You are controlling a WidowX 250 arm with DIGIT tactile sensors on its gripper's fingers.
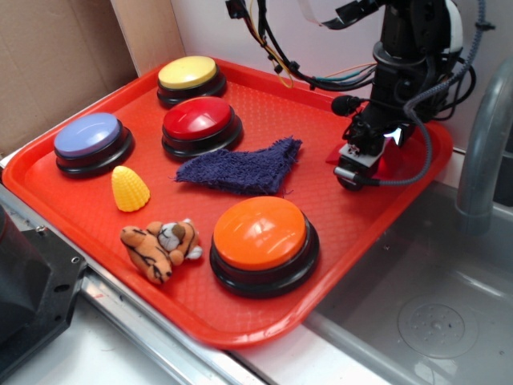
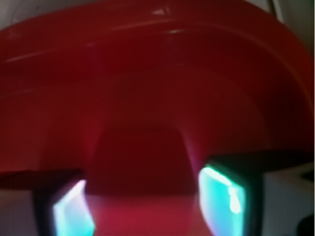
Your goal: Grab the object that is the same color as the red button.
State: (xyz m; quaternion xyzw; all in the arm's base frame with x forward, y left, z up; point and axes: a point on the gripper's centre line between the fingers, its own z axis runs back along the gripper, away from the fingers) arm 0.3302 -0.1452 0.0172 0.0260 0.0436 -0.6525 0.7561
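Exterior view: red tray point(image 1: 80, 212) beside a steel sink point(image 1: 449, 321), cardboard point(image 1: 56, 56) behind. Red button point(image 1: 200, 120) mid-tray. Dark-red wedge point(image 2: 140, 160) at tray's far right corner, between the parted pincer point(image 1: 359, 164) fingers point(image 2: 221, 194); contact unclear.

Red tray point(image 1: 80, 216) beside sink point(image 1: 449, 321), on counter point(image 1: 96, 353).

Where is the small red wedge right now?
In the exterior view the red wedge sits at the tray's far right corner under the tool; in the wrist view it lies between its fingers.
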